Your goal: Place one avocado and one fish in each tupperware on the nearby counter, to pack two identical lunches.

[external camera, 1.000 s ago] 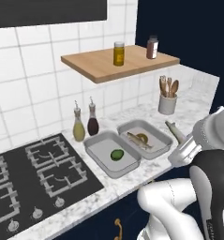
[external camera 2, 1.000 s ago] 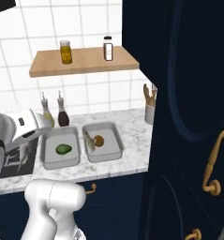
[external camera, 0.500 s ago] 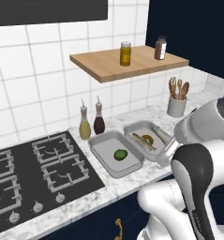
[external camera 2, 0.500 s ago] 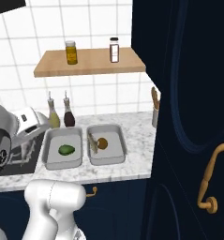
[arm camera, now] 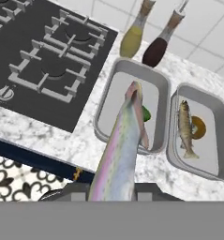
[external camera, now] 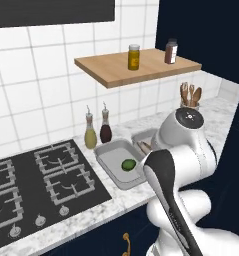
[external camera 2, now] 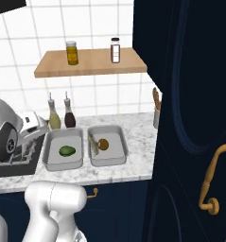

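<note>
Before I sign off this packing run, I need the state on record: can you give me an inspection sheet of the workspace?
Surface: marble counter, beside a black gas hob.
Job's things: left tupperware holds one avocado; right tupperware holds a fish and a brownish round item. A second fish is in the hand.
Clutter: two bottles, utensil holder.
Hand: hand shut on the second fish, above the left tupperware.
Cables: nothing seen.
Surroundings: wooden shelf with two jars, white tiled wall, dark cabinet.
</note>
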You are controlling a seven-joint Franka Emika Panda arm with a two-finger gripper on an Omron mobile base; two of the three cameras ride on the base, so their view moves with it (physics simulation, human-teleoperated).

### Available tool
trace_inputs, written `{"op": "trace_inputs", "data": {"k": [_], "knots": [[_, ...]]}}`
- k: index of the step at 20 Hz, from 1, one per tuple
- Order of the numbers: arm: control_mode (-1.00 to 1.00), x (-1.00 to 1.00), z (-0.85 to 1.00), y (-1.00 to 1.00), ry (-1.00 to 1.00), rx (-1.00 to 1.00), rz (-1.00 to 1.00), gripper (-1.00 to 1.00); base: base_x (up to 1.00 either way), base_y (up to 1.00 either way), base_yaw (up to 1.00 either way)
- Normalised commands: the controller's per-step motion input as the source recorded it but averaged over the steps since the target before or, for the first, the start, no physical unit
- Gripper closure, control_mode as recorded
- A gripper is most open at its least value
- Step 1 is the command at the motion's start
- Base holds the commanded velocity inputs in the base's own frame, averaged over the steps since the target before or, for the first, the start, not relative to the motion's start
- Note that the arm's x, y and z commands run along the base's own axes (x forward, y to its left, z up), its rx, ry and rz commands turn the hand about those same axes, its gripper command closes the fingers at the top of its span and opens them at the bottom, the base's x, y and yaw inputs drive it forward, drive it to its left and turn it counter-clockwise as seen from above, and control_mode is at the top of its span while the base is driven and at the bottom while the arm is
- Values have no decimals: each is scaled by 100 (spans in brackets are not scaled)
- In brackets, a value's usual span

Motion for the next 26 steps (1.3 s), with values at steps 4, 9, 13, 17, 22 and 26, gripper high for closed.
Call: {"op": "trace_inputs", "data": {"k": [4,9,13,17,22,26], "knots": [[-100,70,-47,1,20,13,0,100,0,0,0],[-100,69,-44,14,6,4,0,100,0,0,0],[-100,58,-39,22,0,0,0,100,0,0,0],[-100,51,-42,17,0,0,0,100,0,0,0],[-100,35,-39,7,0,0,0,100,0,0,0],[-100,27,-32,7,0,0,0,100,0,0,0]]}}
